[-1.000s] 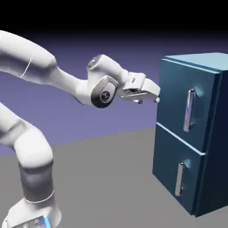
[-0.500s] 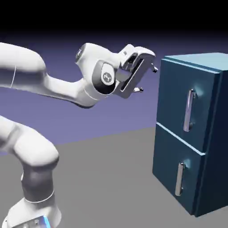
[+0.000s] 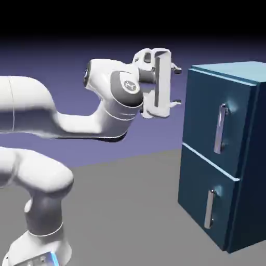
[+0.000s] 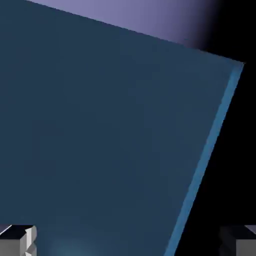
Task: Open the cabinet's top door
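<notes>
Cabinet [image 3: 221, 156] stands on counter [image 3: 130, 208] at exterior view's right, top door [image 3: 221, 122] shut. Door handle [image 3: 222, 128] vertical, right of and below claw [image 3: 175, 85], well apart. Claw jaws apart, empty, stacked vertically; probably needs roll to straddle bar.

Not much else going on in this scene tbh. There's a flat grey table [image 3: 124, 208] that takes up the lower part of the exterior view, plain matte surface, no texture. Behind it is a blue-violet backdrop [image 3: 78, 57] that's lighter near the table line and fades to black toward the top. In the hand view a wedge of that same violet backdrop [image 4: 150, 15] shows along the top, darkening to the right.
</notes>
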Controlling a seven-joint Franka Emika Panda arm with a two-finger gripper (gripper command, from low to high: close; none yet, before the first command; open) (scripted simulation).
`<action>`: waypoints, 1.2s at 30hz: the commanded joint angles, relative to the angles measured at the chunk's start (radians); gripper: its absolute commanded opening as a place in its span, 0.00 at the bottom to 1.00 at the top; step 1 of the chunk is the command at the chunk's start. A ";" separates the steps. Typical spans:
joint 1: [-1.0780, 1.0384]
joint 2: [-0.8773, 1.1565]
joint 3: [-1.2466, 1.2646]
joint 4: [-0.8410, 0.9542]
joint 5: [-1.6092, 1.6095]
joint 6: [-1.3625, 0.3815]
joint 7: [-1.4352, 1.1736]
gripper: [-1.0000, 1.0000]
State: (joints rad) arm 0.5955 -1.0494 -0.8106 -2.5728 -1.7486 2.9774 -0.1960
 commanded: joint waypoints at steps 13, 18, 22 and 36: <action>0.189 -0.155 -0.262 0.077 -0.565 -0.019 -0.303 1.00; 0.261 -0.215 -0.363 0.106 -0.783 -0.027 -0.420 1.00; 0.319 -0.262 -0.444 0.130 -0.957 -0.033 -0.513 1.00; 0.440 -0.277 -0.494 0.153 -1.068 -0.194 -0.553 0.00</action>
State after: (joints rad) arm 1.0359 -1.3262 -1.3044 -2.4193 -2.8159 2.7826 -0.7488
